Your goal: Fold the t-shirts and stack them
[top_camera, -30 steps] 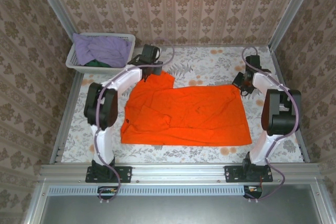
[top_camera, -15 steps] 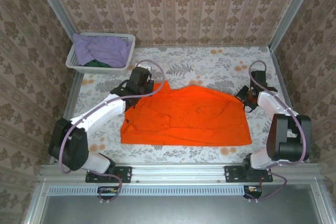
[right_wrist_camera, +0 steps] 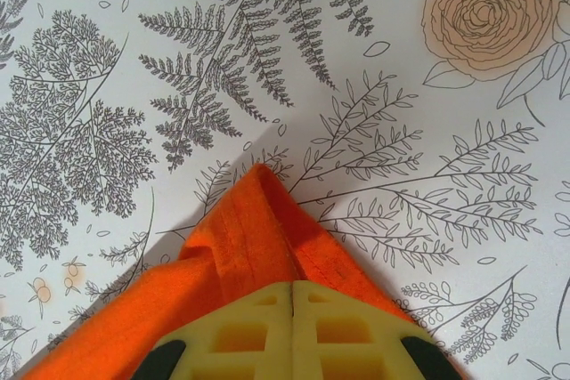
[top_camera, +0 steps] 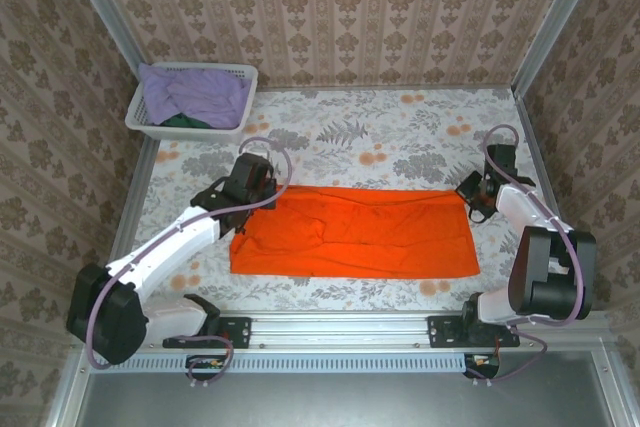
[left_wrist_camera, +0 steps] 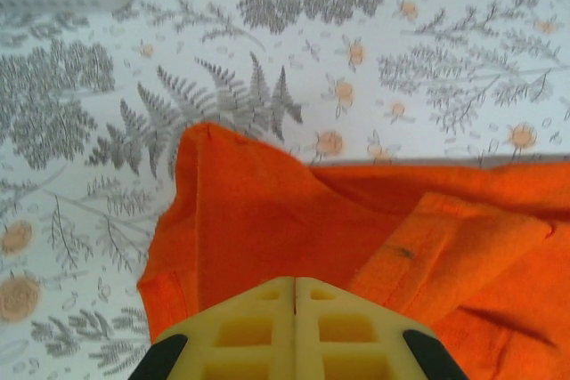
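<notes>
At the far left, the white basket (top_camera: 247,82) is holding a lavender t-shirt (top_camera: 195,92) over a dark green t-shirt (top_camera: 182,121). The left gripper (left_wrist_camera: 295,284), fingers pressed together, is pinching the far left corner of the orange t-shirt (top_camera: 355,232), which is lying as a long folded band across the floral table (top_camera: 400,127), nearer the arms' bases. The right gripper (right_wrist_camera: 293,287) is likewise pinching the far right corner.

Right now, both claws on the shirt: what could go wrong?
1. Left claw and right claw each pinch a far corner of the bright orange short-sleeved cloth t-shirt; uneven pulling would likely skew the folded edge.
2. Cloth is rumpled beside the left claw, with a flap doubled over; pressing down there may lock in creases.
</notes>
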